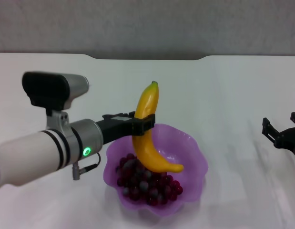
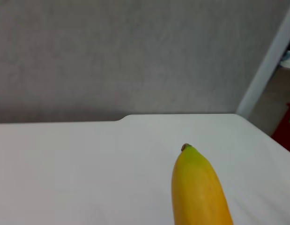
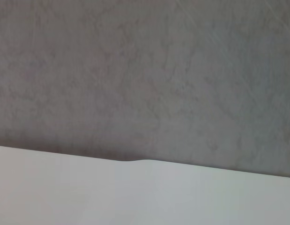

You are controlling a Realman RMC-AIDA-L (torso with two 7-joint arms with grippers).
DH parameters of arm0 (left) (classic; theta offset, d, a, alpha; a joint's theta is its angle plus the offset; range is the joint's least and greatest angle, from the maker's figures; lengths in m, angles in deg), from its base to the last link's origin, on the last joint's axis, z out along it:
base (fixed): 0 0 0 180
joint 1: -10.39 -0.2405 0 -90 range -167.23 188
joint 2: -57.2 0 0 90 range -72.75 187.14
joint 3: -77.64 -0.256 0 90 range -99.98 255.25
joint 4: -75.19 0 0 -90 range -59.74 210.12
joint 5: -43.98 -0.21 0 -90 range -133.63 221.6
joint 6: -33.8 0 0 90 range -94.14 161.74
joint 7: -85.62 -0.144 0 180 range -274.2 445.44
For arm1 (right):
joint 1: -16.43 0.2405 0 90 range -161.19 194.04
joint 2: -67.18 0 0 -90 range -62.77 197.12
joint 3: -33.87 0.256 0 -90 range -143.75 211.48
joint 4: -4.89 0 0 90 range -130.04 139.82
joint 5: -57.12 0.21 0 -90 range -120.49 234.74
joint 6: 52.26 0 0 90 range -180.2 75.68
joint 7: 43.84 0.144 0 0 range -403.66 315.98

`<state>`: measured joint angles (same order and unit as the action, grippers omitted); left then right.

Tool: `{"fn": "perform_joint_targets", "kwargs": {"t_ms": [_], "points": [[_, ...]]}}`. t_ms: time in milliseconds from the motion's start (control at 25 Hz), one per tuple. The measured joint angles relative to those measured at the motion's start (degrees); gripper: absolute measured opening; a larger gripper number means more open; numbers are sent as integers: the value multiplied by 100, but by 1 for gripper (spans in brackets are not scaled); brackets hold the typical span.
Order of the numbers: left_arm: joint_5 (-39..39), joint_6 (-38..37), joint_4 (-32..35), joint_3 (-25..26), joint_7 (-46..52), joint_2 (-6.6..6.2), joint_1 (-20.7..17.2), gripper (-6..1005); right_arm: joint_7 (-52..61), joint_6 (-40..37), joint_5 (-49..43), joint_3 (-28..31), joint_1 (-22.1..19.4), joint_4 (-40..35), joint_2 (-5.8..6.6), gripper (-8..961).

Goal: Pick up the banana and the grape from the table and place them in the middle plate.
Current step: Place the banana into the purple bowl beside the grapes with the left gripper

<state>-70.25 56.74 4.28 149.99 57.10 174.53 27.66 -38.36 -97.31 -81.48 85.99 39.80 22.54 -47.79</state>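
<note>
The yellow banana [image 1: 148,129] stands nearly upright over the purple scalloped middle plate [image 1: 192,148], its lower end just above the dish's inside. My left gripper [image 1: 143,122] reaches in from the left and is shut on the banana around its middle. In the left wrist view only the banana's [image 2: 198,187] green-tipped upper end shows. The dark red grape [image 1: 145,183] bunch lies inside the plate, below and in front of the banana. Far off at the right edge, my right gripper [image 1: 280,130] hovers over the table with its black fingers spread open and empty.
The white table [image 1: 223,90] runs back to a grey wall [image 1: 147,24], with a shallow notch in its far edge. My left arm's white and grey forearm [image 1: 37,148] crosses the near left of the scene.
</note>
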Motion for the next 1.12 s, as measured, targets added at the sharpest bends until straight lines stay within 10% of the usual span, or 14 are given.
{"fn": "perform_joint_targets", "kwargs": {"t_ms": [440,1120], "points": [[321,-1342,797,-1045,-66,0,406,522,-14,23,-18,-15,123,2,0,830],[638,-1475,1500,-1508,-1,18,871,522,-126,59,-26,-79,238,10,0,830]]}}
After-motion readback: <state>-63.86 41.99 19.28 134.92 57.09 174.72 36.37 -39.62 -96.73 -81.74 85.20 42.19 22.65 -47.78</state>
